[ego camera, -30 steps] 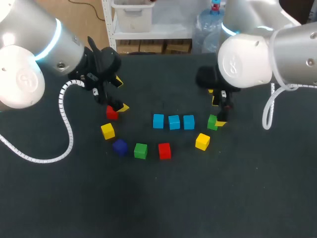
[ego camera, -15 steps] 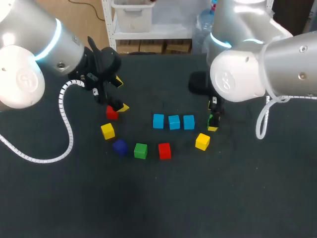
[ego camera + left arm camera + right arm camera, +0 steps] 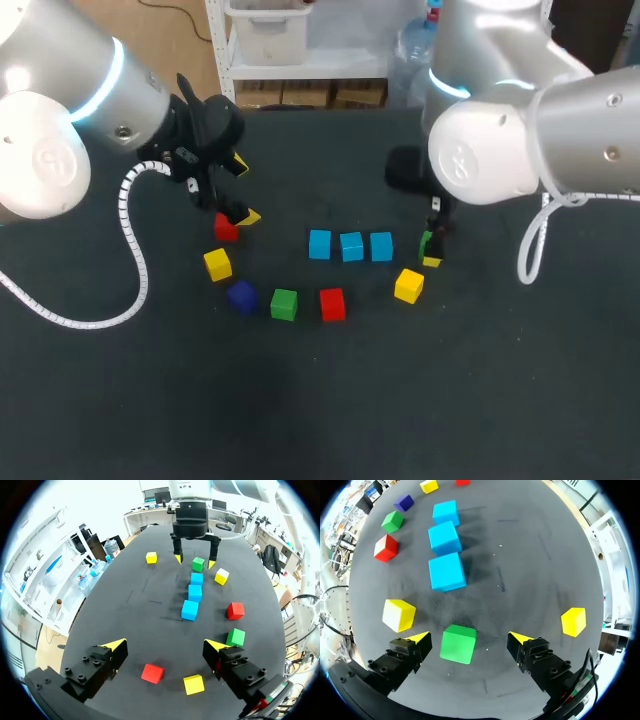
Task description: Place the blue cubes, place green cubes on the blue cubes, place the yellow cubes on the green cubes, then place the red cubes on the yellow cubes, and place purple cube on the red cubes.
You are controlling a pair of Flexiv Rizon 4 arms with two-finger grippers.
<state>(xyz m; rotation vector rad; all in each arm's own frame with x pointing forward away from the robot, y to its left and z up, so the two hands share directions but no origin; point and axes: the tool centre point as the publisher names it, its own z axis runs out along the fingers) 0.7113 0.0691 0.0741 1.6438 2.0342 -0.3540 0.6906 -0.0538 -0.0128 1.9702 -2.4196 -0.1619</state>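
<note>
Three blue cubes (image 3: 351,246) lie in a row mid-table. My right gripper (image 3: 433,235) stands open just right of them, straddling a green cube (image 3: 457,643) that sits between its fingers (image 3: 516,637) without touching either. A yellow cube (image 3: 408,285) lies just in front. My left gripper (image 3: 243,190) is open over the table's left part, a red cube (image 3: 152,673) lying under it between its fingers. In an arc along the front lie a yellow cube (image 3: 217,264), the purple cube (image 3: 242,296), a second green cube (image 3: 284,304) and a second red cube (image 3: 332,304).
Another yellow cube (image 3: 573,621) lies beside my right gripper on the side away from the other cubes, hidden behind the arm in the head view. The dark table (image 3: 330,400) is bare in front of the arc. My left arm's white cable (image 3: 130,250) loops over the left side.
My right arm has shifted left and its gripper has come down around the green cube next to the blue row. The left arm and all cubes have stayed put.
</note>
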